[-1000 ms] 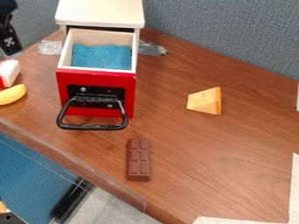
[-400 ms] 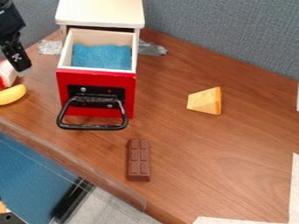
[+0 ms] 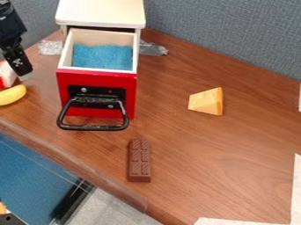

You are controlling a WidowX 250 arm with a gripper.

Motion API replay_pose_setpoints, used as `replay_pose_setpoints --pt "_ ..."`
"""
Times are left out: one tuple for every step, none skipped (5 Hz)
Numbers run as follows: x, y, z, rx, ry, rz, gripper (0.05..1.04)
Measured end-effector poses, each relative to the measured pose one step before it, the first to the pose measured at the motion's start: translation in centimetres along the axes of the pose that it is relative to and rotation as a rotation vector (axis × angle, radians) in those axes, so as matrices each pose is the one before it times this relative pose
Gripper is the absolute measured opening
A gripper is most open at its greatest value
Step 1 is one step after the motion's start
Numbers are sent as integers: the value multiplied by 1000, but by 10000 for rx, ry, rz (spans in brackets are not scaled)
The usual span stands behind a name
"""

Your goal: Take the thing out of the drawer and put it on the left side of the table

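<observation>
At the upper left, the black gripper (image 3: 22, 70) hangs left of the drawer, over a white and red thing (image 3: 7, 74) that it partly covers. The red-fronted drawer (image 3: 99, 94) stands pulled out of its white cabinet. Inside the drawer lies a blue, rough-surfaced thing (image 3: 102, 57) that takes up most of the visible inside. The wooden table (image 3: 176, 145) carries the cabinet.
A yellow banana (image 3: 12, 95) lies at the left edge, below the gripper. A chocolate bar (image 3: 139, 161) lies in front of the drawer, and a cheese wedge (image 3: 207, 101) to its right. The black drawer handle (image 3: 93, 127) juts forward. Grey panels stand behind.
The gripper has come further into view at the upper left, moving down and right, with only a slight shift since the middle frame. The drawer and the other objects have stayed put.
</observation>
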State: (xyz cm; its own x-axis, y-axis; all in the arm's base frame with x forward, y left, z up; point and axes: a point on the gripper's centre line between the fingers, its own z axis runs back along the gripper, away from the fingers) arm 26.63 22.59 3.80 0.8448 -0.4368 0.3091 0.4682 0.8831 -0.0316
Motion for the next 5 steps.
replay_pose_setpoints --pt "-36 -476 -689 -440 -127 -73 463" --pt "-61 -24 0 -16 38 -87 532" --pt "41 -48 0 -30 -26 -121 842" --pt "718 69 2073 551 -94 -187 1013" --pt "1217 -683 3099 373 -553 -122 1009"
